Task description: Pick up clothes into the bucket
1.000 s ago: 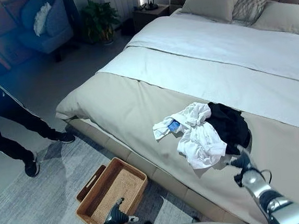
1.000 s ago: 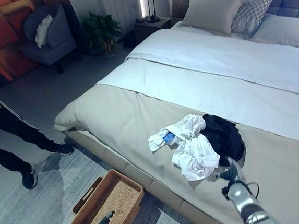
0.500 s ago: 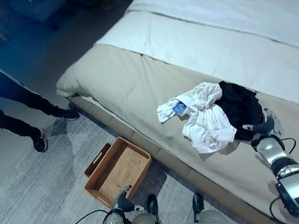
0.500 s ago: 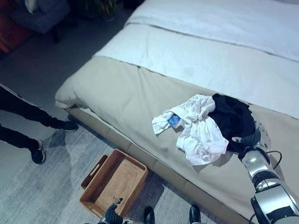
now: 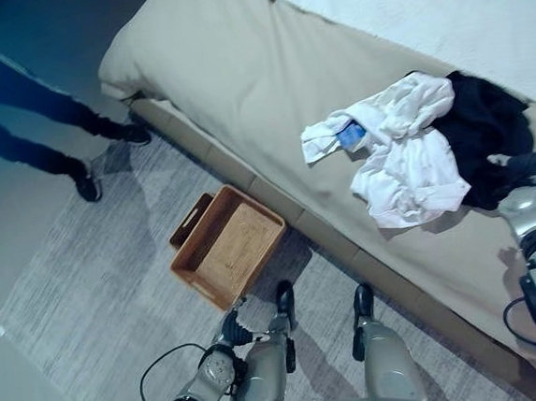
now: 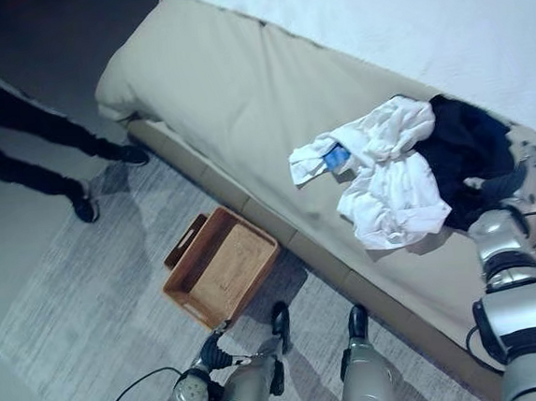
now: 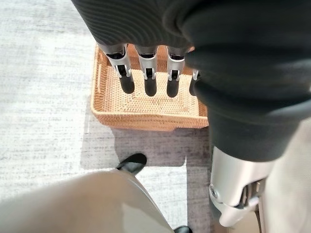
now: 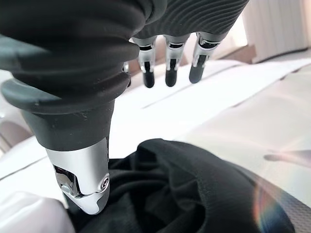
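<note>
The right hand [image 8: 167,29], fingers straight and released, hovers at the black garment [image 5: 488,134] on the bed [image 5: 268,97], beside white clothes [image 5: 405,160]. The left hand [image 7: 146,58], fingers relaxed, hangs beside the empty wicker basket [image 5: 225,251] on the rug [image 5: 80,301].

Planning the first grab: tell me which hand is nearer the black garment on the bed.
Right. The right hand is at the black garment's edge on the bed; the left hand hangs low over the rug by the woven basket.
</note>
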Available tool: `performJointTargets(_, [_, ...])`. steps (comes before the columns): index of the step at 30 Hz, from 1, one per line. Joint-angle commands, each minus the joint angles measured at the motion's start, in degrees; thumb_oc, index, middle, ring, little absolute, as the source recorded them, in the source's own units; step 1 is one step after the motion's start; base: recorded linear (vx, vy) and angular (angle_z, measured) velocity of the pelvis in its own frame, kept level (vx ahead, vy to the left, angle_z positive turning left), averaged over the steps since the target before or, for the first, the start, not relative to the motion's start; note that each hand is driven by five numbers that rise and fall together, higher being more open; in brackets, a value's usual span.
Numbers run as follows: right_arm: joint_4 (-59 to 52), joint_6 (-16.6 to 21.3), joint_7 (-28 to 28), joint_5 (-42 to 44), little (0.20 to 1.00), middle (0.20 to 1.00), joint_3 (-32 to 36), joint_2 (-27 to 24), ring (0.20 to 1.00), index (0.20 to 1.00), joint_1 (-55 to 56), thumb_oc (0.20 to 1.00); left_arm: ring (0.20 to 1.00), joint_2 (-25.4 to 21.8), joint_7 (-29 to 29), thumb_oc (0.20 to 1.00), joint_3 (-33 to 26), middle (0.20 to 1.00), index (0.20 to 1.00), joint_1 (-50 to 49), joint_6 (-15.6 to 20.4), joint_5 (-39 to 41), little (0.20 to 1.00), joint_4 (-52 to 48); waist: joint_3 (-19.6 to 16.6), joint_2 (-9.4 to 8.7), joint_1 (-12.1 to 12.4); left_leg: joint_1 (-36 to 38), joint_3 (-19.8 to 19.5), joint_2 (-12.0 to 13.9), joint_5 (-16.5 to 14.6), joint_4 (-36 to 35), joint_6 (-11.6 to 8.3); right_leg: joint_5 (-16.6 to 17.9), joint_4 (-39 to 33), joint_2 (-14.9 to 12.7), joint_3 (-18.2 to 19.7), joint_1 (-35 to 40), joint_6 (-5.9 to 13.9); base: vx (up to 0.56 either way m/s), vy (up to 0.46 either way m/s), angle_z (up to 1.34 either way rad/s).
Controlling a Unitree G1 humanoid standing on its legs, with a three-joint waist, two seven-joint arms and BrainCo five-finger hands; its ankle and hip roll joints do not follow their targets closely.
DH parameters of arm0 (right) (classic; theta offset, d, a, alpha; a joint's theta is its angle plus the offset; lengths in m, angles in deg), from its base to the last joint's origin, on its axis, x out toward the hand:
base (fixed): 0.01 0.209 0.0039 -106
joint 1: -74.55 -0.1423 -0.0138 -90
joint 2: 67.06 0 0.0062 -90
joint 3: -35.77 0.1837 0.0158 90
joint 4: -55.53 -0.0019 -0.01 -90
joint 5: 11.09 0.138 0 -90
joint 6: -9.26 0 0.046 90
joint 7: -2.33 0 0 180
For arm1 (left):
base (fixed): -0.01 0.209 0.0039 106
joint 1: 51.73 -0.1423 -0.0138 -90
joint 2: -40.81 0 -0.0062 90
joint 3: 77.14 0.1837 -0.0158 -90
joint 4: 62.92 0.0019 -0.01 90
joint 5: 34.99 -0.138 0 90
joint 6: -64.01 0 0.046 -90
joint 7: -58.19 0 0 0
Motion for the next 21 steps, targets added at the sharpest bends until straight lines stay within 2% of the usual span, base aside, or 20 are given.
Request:
performJointTargets(1, [0.1, -0.5, 2.3, -0.4, 1.0, 1.0, -2.5, -5.0, 1.0, 1.0, -2.4, 1.0, 1.0, 3.1, 0.0, 1.0, 2.4, 1.0, 1.0, 0.2, 0.8, 1.4, 1.0, 0.4, -0.3, -0.86, 0.3, 0.6, -2.6, 0.0, -0.1, -2.3, 0.19, 0.3, 3.3, -1.2, -0.1, -1.8, -0.64, -0.05, -0.064, 0.39])
performJointTargets(6, [2.7, -1.9, 1.9, -1.9, 1.0, 1.0, -5.1, -8.0, 1.0, 1.0, -6.3, 1.0, 1.0, 3.6, -0.1, 1.0, 3.6, 1.0, 1.0, 0.1, 0.6, 2.6, 1.0, 0.5, 1.9, 0.83, 0.4, -2.4, -2.8, 0.8, 1.1, -2.5, -0.63, -0.4, 6.7, -1.3, -0.1, -6.7, -0.69, -0.05, -0.059, 0.19])
performJointTargets(12, [4.2, -2.9, 0.7, -1.9, 1.0, 1.0, -6.5, -9.8, 1.0, 1.0, -8.9, 1.0, 1.0, 3.8, 0.5, 1.0, 4.0, 1.0, 1.0, 0.9, 0.5, 3.6, 1.0, -0.3, 3.4, 1.26, 0.6, -4.4, -3.1, 0.7, 1.2, -1.8, -0.61, -1.1, 10.2, -2.2, 0.6, -10.3, -0.65, -0.03, -0.024, -0.03])
performJointTargets(17, [4.8, -3.3, -0.5, -1.1, 1.0, 1.0, -7.5, -12.0, 1.0, 1.0, -11.0, 1.0, 1.0, 4.0, 1.4, 1.0, 4.3, 1.0, 1.0, 2.6, 0.5, 5.3, 1.0, -2.9, 6.1, 2.13, 0.4, -6.6, -3.1, 0.0, 1.8, -1.6, -0.45, -1.9, 14.3, -3.4, 1.7, -15.3, -0.81, 0.0, 0.0, 0.0])
performJointTargets(18, [5.3, -3.4, -0.8, -0.6, 0.73, 0.73, -7.6, -12.1, 0.73, 0.73, -11.4, 0.73, 1.0, 4.0, 1.5, 1.0, 4.4, 1.0, 1.0, 2.7, 0.7, 5.7, 1.0, -3.3, 6.3, 2.22, 0.4, -6.9, -3.0, 0.0, 1.9, -1.7, -0.46, -2.0, 14.8, -3.6, 1.8, -16.1, -0.8, 0.0, 0.0, 0.0])
performJointTargets(19, [5.5, -3.7, -0.8, -0.6, 0.495, 0.495, -8.2, -12.2, 0.495, 0.495, -12.5, 0.495, 1.0, 3.9, 1.8, 1.0, 4.2, 1.0, 1.0, 3.0, 0.8, 5.9, 1.0, -3.6, 6.5, 2.21, 0.4, -7.1, -3.0, -0.1, 2.0, -1.8, -0.43, -2.0, 14.9, -3.6, 2.0, -16.4, -0.85, 0.0, 0.0, 0.0])
performJointTargets(20, [5.6, -3.7, -1.7, -0.5, 0.2, 0.2, -8.4, -12.1, 0.2, 0.2, -12.4, 0.2, 1.0, 3.9, 1.9, 1.0, 4.3, 1.0, 1.0, 3.1, 0.8, 6.1, 1.0, -4.5, 6.9, 2.3, 0.3, -7.3, -2.9, -0.2, 2.0, -1.9, -0.41, -1.9, 15.2, -3.6, 2.3, -17.0, -0.8, 0.0, 0.0, 0.0])
performJointTargets(21, [6.0, -3.9, -2.1, -0.4, 0.2, 0.2, -8.2, -12.3, 0.2, 0.2, -12.5, 0.2, 1.0, 4.0, 1.8, 1.0, 4.4, 1.0, 1.0, 3.3, 0.8, 6.3, 1.0, -4.9, 7.2, 2.38, 0.3, -7.3, -3.0, -0.3, 2.0, -2.0, -0.41, -1.9, 15.2, -3.7, 2.2, -17.0, -0.76, 0.01, -0.006, -0.03])
